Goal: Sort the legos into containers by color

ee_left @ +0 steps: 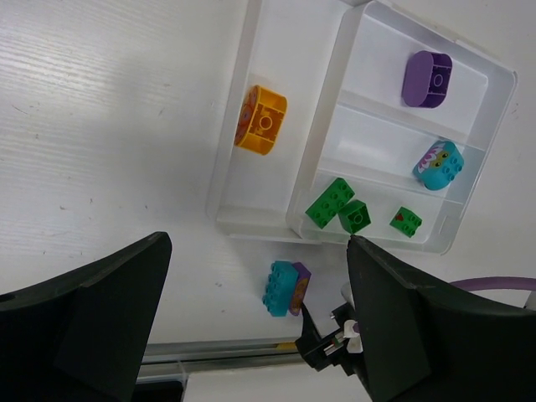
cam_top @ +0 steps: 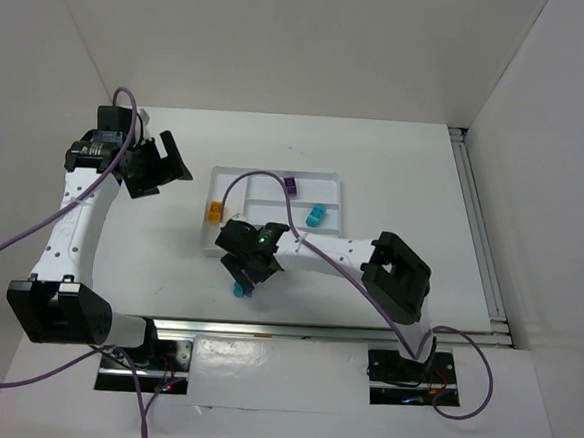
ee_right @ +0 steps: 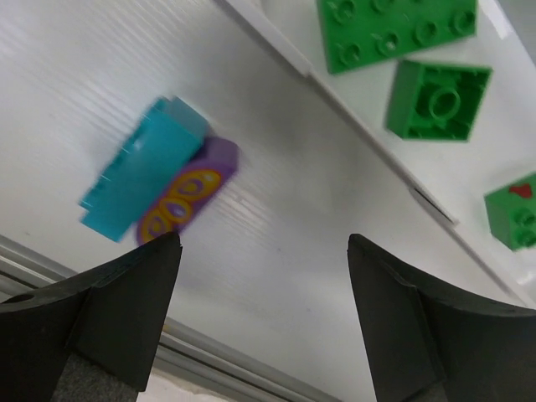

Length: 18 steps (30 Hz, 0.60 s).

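Green legos (ee_left: 331, 201) in translucent tray (ee_left: 276, 67) section

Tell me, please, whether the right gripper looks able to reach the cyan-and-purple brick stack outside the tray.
Probably yes: the right gripper hangs open close above the cyan-and-purple brick stack, which lies alone on the table beside the tray, with nothing in between.

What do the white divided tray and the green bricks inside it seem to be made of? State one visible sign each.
The tray: likely thin moulded plastic, faintly translucent, semi-gloss; rounded rims and dividers catch the light. The green bricks: hard plastic, smooth satin finish; crisp moulded studs, even colour.
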Each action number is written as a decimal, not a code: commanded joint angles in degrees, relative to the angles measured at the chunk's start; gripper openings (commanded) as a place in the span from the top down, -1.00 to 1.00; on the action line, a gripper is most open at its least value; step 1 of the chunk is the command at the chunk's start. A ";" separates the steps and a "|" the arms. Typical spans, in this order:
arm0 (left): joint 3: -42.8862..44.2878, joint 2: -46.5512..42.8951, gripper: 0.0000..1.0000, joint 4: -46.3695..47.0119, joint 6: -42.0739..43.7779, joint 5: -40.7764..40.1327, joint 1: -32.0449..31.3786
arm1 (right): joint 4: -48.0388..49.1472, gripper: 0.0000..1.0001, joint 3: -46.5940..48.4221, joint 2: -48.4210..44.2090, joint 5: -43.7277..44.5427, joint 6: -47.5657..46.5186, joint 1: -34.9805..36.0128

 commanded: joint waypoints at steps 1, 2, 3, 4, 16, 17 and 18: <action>0.34 -0.54 -0.93 1.42 0.46 1.23 -0.18 | -4.80 -0.74 -3.05 -3.88 4.57 0.80 0.42; 0.34 -0.54 -0.93 1.42 0.45 1.23 -0.19 | -4.80 -0.74 -3.75 -4.59 4.57 1.33 0.42; 0.34 -0.54 -0.93 1.42 0.45 1.75 -0.19 | -4.80 -0.72 -3.75 -5.21 3.27 1.33 0.42; 0.34 -0.54 -0.93 1.42 0.45 1.75 -0.19 | -3.24 -0.72 -3.23 -6.34 2.21 1.33 0.42; 0.86 -0.02 -0.91 1.95 0.45 1.23 -1.77 | 5.66 -0.78 0.73 -4.16 -13.70 7.57 0.42; 0.86 -0.02 -0.91 1.95 0.45 1.23 -1.77 | 5.66 -0.78 1.34 -3.20 -13.71 7.57 0.42; 0.86 -0.02 -0.91 1.95 0.45 1.23 -1.77 | 5.66 -0.81 2.30 -2.49 -13.71 8.18 0.42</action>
